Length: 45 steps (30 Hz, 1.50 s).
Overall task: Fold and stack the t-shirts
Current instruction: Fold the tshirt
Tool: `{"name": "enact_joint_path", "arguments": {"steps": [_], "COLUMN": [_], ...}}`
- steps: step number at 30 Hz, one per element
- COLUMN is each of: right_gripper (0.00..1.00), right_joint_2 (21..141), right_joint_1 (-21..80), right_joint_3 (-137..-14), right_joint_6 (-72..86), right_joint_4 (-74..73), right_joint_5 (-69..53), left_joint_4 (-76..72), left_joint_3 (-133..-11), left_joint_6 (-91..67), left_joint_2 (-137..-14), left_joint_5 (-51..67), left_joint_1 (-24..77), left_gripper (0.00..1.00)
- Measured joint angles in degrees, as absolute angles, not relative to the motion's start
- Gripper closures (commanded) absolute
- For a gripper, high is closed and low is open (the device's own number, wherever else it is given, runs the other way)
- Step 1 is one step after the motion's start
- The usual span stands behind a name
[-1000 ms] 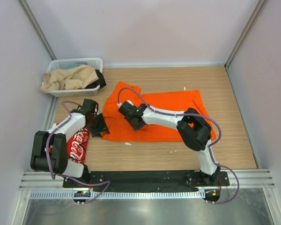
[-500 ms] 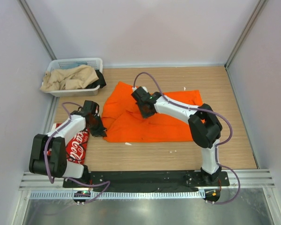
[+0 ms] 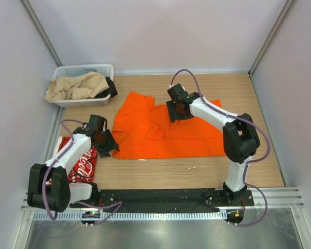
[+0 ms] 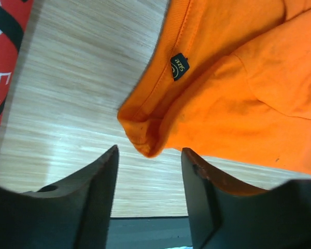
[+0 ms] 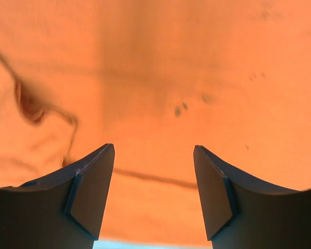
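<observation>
Red tee (image 3: 82,162) sits at the bench's (image 3: 197,167) eight o'clock. Left claw (image 3: 105,142), released, frames the orange tee's (image 3: 160,136) nine o'clock corner: best to pinch deep past the hem. Right claw (image 3: 178,111), released too, hovers at the tee's twelve o'clock and wants an edge.

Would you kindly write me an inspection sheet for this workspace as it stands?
Surface: wooden table, a few pale specks.
Job's things: orange t-shirt spread out, rumpled, unfolded; red t-shirt at the left edge.
Clutter: white basket holding beige cloth, far left corner.
Grippers: left pincer open at the orange t-shirt's corner; right pincer open over orange cloth.
Cables: purple cables, one looping behind each pincer.
Surroundings: pale walls; metal rail at the near edge.
</observation>
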<state>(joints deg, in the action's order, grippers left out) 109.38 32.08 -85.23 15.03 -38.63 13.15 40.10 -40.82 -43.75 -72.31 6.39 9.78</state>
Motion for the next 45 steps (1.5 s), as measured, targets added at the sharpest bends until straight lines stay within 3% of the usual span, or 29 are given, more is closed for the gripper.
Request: {"name": "enact_joint_path", "arguments": {"steps": [5,8,12,15,18,22,29,37,39,40,43,45], "right_gripper": [0.35,0.41,0.5,0.52,0.46,0.43,0.5,0.55,0.57,0.58,0.6,0.62], "right_joint_2": [95.4,86.1,80.0,78.8,78.5,78.7,83.3,87.5,88.6,89.1,90.1,90.3], "right_joint_1": [29.5,22.8,11.9,5.7,2.0,-0.9,-2.6,-4.7,-4.9,-5.0,-5.3,-5.5], "right_joint_3": [-77.6,-71.0,-63.4,-58.6,-55.5,-54.6,-54.6,-54.8,-54.9,-55.1,-55.6,-55.8], "right_joint_6": [16.2,17.1,18.5,20.4,22.0,23.0,23.8,25.1,25.7,26.0,27.1,27.6], "right_joint_4": [-41.8,-42.9,-45.2,-46.7,-47.9,-48.1,-45.6,-41.9,-41.3,-41.2,-40.8,-40.1], "right_joint_5": [13.1,13.3,14.4,14.7,14.4,14.3,14.8,14.9,15.0,15.1,15.2,15.3], "left_joint_4": [41.5,41.3,40.6,40.6,40.4,39.9,39.2,38.2,38.1,38.1,38.0,38.0], "left_joint_3": [-42.7,-44.3,-45.2,-45.2,-45.2,-45.2,-45.1,-44.0,-43.6,-43.5,-43.4,-43.4], "left_joint_6": [-44.5,-44.0,-42.8,-42.2,-41.5,-40.9,-40.2,-40.4,-40.5,-40.5,-40.9,-41.1], "left_joint_2": [-70.7,-72.4,-76.6,-77.4,-77.4,-77.7,-78.5,-78.5,-78.2,-78.1,-77.7,-76.9], "left_joint_5": [6.1,6.7,7.4,7.4,7.5,7.9,8.6,9.1,9.3,9.4,9.8,9.9], "left_joint_1": [9.8,9.8,9.8,9.8,9.8,9.8,9.8,9.8,9.8,9.8,9.8,9.8], "left_gripper": [0.49,0.55,0.55,0.56,0.6,0.68,0.81,0.88,0.85,0.76,0.66,0.64]}}
